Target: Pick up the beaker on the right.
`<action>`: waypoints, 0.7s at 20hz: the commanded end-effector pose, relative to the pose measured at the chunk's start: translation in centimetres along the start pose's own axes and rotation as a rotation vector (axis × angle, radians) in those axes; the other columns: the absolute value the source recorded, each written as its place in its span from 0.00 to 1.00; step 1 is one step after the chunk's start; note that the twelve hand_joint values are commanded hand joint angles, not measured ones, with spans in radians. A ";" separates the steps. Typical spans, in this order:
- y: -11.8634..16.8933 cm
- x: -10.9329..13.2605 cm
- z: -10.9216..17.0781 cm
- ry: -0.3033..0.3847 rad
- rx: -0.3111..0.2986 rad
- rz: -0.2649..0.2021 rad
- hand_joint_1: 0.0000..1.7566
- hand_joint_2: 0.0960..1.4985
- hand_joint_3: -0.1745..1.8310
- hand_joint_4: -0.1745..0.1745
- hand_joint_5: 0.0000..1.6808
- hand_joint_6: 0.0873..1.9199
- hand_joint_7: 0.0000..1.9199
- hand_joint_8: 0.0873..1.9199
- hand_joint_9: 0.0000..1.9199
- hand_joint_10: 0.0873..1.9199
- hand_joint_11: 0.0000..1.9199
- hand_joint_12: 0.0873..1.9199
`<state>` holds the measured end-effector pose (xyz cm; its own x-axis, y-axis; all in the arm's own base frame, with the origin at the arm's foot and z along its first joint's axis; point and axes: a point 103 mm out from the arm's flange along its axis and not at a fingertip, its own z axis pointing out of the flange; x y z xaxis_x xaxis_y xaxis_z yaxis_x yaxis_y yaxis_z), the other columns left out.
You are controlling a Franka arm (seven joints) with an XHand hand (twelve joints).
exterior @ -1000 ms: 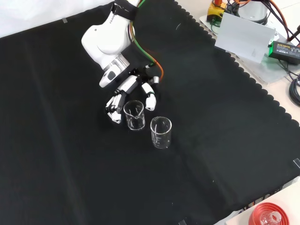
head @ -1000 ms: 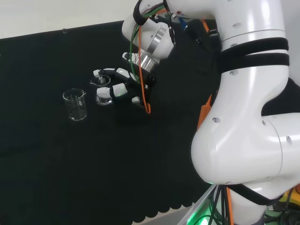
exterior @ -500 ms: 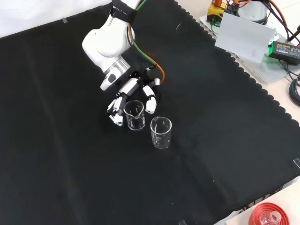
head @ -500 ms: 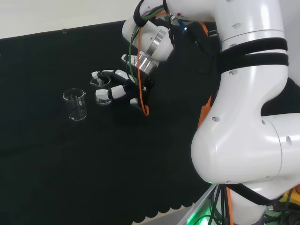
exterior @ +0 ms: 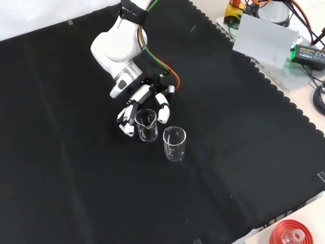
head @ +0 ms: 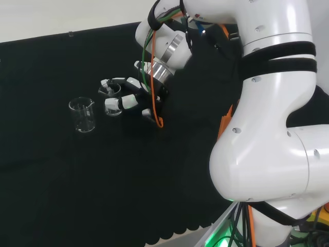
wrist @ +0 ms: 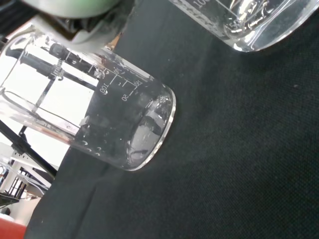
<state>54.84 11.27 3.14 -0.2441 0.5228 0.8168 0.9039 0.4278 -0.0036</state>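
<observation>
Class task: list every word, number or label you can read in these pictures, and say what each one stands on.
On the grasped beaker: white scale marks and numerals, turned and seen through glass; not safely readable.
On the second beaker: numerals cut off at the picture's edge; unreadable.
On the arm link: small dark lettering; too small to read.
On the black box: a green label; too small to read.

Three cameras — one behind the arm, one in front, one at the wrist.

The head view looks over the white arm links (head: 267,128) down at the black cloth (head: 61,170); the front view faces back from above — both share the two beakers (exterior: 174,144). The wrist view sits close beside them.
</observation>
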 end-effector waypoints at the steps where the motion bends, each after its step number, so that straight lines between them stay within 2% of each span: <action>1: 0.2 0.1 0.5 0.000 -0.024 -0.004 0.50 0.27 0.45 0.33 0.29 0.00 0.20 0.31 0.25 0.31 0.00 0.70; 14: 0.5 0.2 0.7 -0.002 -0.027 0.000 0.51 0.27 0.45 0.36 0.32 0.00 0.22 0.31 0.27 0.30 0.01 0.70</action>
<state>54.99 12.07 2.96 -0.2462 0.5251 0.8146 0.9122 0.4095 0.0117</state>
